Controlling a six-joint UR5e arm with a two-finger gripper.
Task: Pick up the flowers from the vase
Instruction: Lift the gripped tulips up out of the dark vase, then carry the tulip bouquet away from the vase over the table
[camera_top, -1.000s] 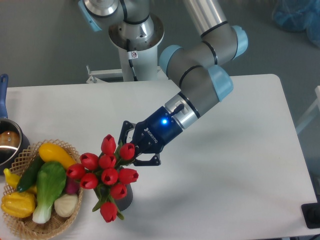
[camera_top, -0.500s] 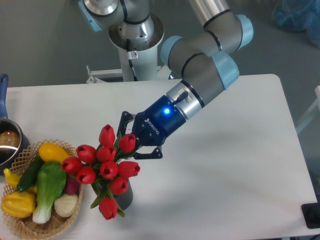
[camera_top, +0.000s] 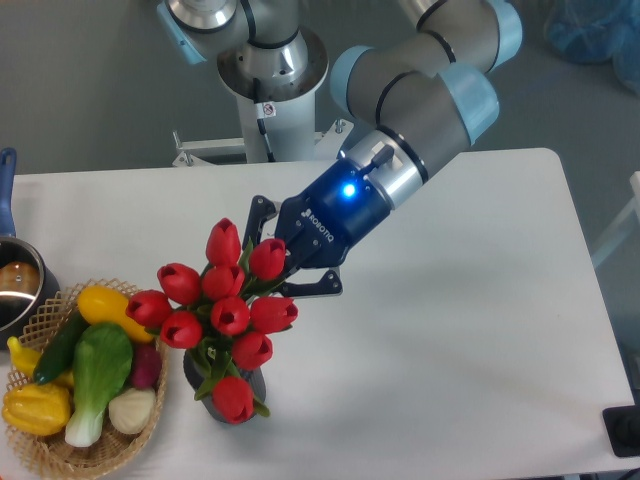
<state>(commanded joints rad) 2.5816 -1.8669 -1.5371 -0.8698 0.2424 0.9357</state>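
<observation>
The flowers (camera_top: 225, 310), a tight bunch of red tulip buds with green leaves, hang tilted over the vase (camera_top: 253, 384). The vase is a short dark grey cylinder near the table's front left, mostly covered by the lowest buds. Only small parts of its rim show. My gripper (camera_top: 276, 262) reaches in from the upper right and is shut on the bunch just behind the top buds. Its fingertips are hidden by the buds and leaves. I cannot tell whether the stem ends are still inside the vase.
A woven wicker basket (camera_top: 52, 448) of yellow, green and white vegetables stands just left of the vase. A metal pot (camera_top: 14, 286) with a blue handle (camera_top: 5, 172) sits at the left edge. The robot base (camera_top: 270, 70) stands behind the table.
The gripper has risen and moved slightly right with the bunch. The flowers have lifted with it, and more of the vase now shows below them.
</observation>
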